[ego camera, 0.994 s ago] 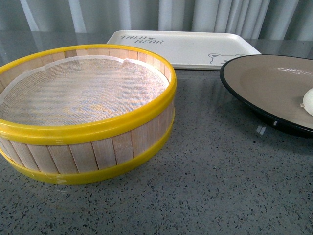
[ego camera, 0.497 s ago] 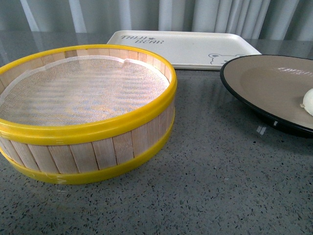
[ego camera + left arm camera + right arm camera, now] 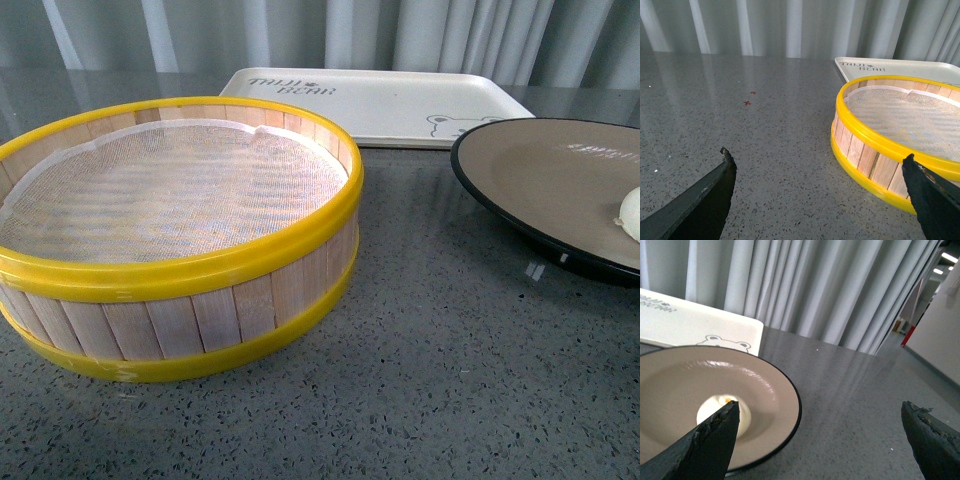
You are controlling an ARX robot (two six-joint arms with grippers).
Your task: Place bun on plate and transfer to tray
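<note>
Bun [image 3: 722, 416] lay near the middle of the plate [image 3: 775, 390], so you had the first half done. The plate stood on the grey table [image 3: 430, 350] just in front of the tray [image 3: 400, 100], not on it; the transfer was what you had left, I judged. The steamer basket [image 3: 200, 270] held only its cloth liner. Your right gripper [image 3: 821, 407] hung by the plate, jaws wide apart and empty; your left gripper [image 3: 817, 157], likewise spread and empty, sat beside the basket. The front view cut off most of the bun and the plate's right side, and showed you neither arm. Whether the plate's rim touched the tray you could not tell.
</note>
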